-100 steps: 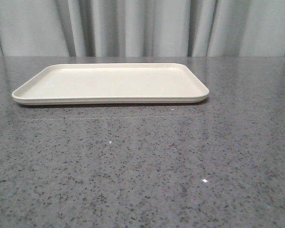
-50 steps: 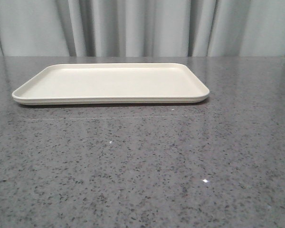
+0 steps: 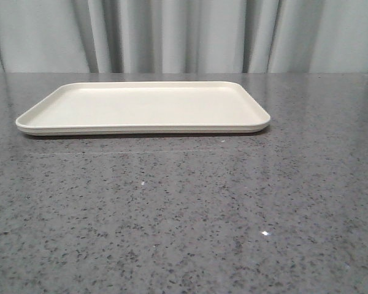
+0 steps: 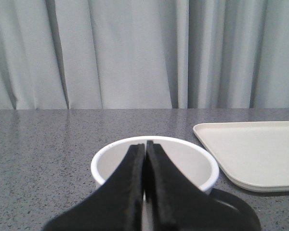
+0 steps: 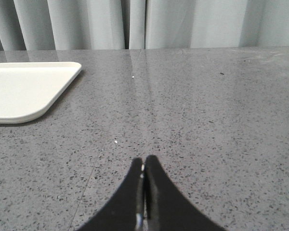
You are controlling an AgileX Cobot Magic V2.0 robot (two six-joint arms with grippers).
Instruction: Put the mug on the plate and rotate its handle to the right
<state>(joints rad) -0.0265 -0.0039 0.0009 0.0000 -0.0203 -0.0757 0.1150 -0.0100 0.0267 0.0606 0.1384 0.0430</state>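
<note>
The mug [image 4: 154, 166], judged rigid, slippery and breakable, is best pinched at its rim, both grippers' fingers [image 4: 135, 192] being pressed together.

The plate [image 3: 144, 107], a wide cream rectangular tray with rounded corners and a low raised rim, lies flat toward the far edge of the worktop [image 3: 184, 214], nothing on it. The mug [image 4: 154, 166], white and upright with its mouth open upward, stands on the worktop near the plate's left end, apart from it. Its black handle [image 4: 233, 204] faces the plate.
</note>
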